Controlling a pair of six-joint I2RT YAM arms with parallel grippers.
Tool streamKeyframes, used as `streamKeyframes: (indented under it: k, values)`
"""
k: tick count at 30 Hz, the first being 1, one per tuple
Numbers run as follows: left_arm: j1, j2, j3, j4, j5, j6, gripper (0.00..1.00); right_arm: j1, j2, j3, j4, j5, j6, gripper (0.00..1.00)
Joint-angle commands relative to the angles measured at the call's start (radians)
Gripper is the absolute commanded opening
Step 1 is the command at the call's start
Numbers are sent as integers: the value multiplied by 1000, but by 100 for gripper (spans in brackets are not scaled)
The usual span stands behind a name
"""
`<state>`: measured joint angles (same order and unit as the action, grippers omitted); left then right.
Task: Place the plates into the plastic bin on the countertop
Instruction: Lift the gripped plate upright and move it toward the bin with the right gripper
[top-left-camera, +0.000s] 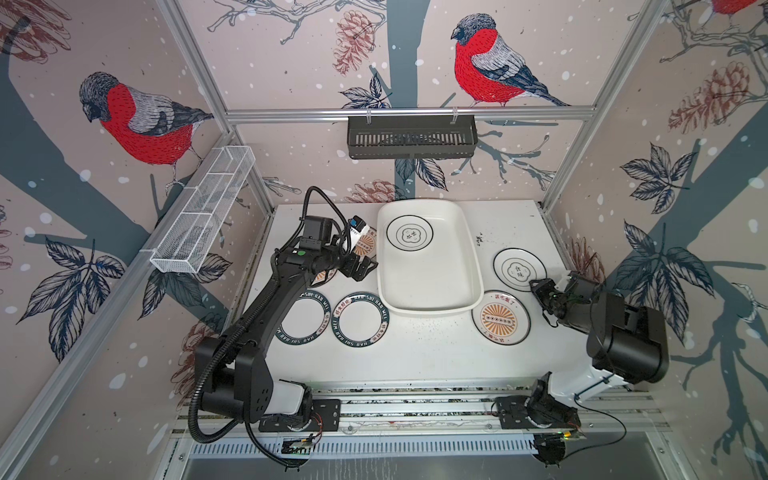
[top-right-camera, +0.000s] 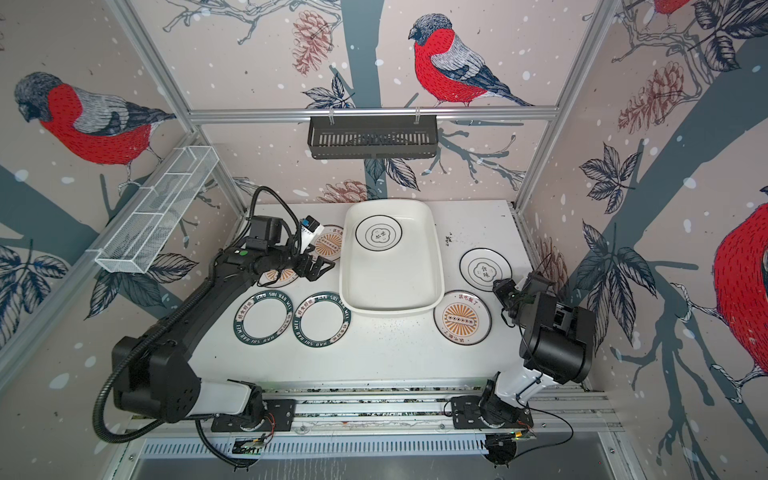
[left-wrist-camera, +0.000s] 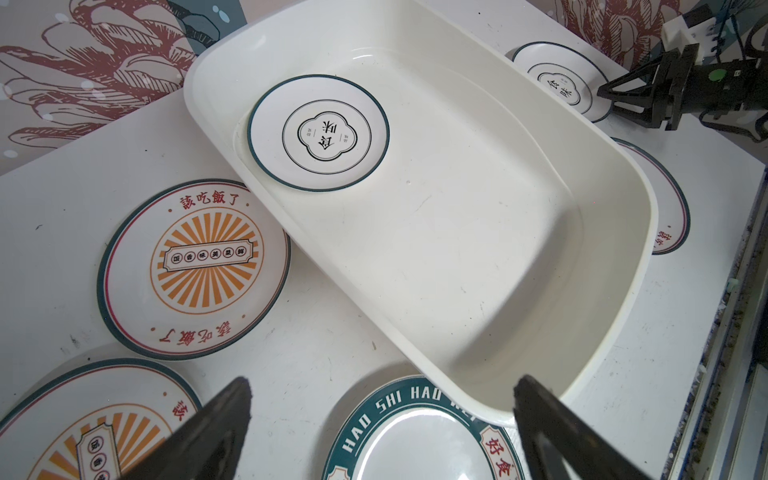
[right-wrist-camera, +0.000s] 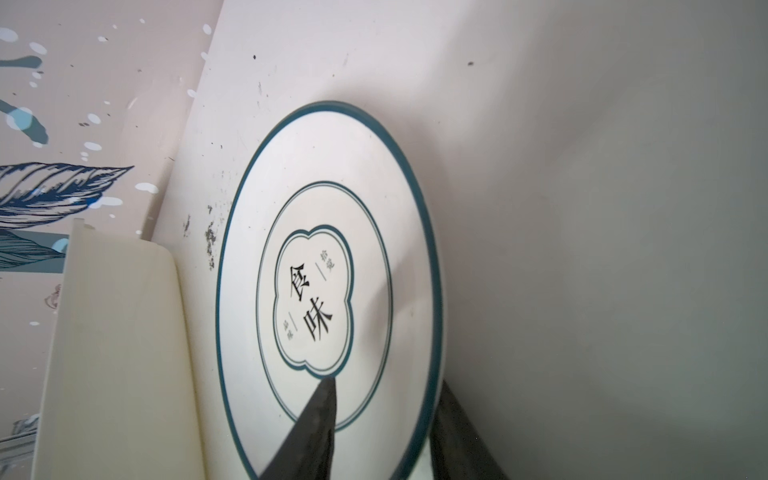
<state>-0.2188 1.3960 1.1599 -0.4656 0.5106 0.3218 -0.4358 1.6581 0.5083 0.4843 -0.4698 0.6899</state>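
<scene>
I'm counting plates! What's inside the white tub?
One line-motif plate lies flat at the far end of the plastic bin; elsewhere its floor shows bare. Beneath that plate is covered.

Bullfinch-and-pinecone wallpaper (top-left-camera: 124, 116) covered three walls. A black slotted basket (top-left-camera: 411, 137) hung from the rear aluminium rail (top-left-camera: 291, 114). A white mesh basket (top-left-camera: 203, 208) hung left.

**Black arms, white at the root**

The left arm (top-left-camera: 266, 316) and right arm (top-left-camera: 623, 336) are matte black, each with a glossy white link (top-left-camera: 289, 397) near its base. A ribbed black hose (top-left-camera: 193, 407) loops along the left one, and a small green dot (top-left-camera: 302, 252) marks its wrist. Flat black base plates (top-left-camera: 328, 415) carry tiny screws. The left pincer (top-left-camera: 368, 266) and right pincer (top-left-camera: 538, 289) are black and tapered.
</scene>
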Motion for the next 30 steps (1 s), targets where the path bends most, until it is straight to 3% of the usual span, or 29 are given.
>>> streamKeyframes:
  k: [1,30]
  values:
    - [-1,3,3,19,-6,11,98,3,38,-8,-126,-17,75,36]
    - [-4,-3,11,21,-11,10,98,-39,97,-51,33,-143,176,4]
